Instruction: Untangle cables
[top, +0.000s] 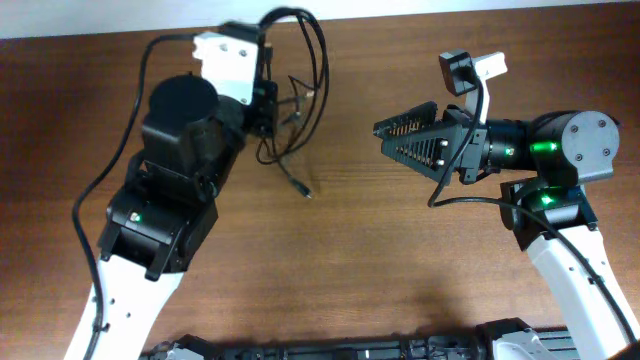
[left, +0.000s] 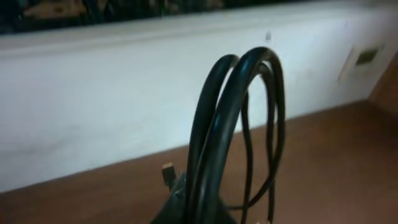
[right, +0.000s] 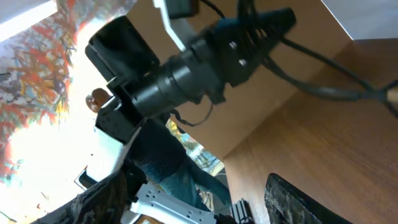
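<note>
The cables (top: 300, 95) are thin black cords bunched at the back left of the table. One loop rises toward the far edge, and one end with a small plug (top: 307, 191) trails onto the wood. My left gripper (top: 268, 108) is shut on the bunch. In the left wrist view the cable loops (left: 227, 124) arch up out of the jaws (left: 194, 214), with a plug tip (left: 166, 170) beside them. My right gripper (top: 388, 140) is open and empty, pointing left, well to the right of the cables. In the right wrist view its fingers (right: 199, 196) are spread and the cables (right: 333, 71) hang from the left arm.
The brown wooden table (top: 400, 260) holds nothing else. A white wall or board (left: 93, 106) stands behind the table's far edge. The left arm's body (top: 170, 180) fills the left side; the right arm (top: 560, 150) sits at the right.
</note>
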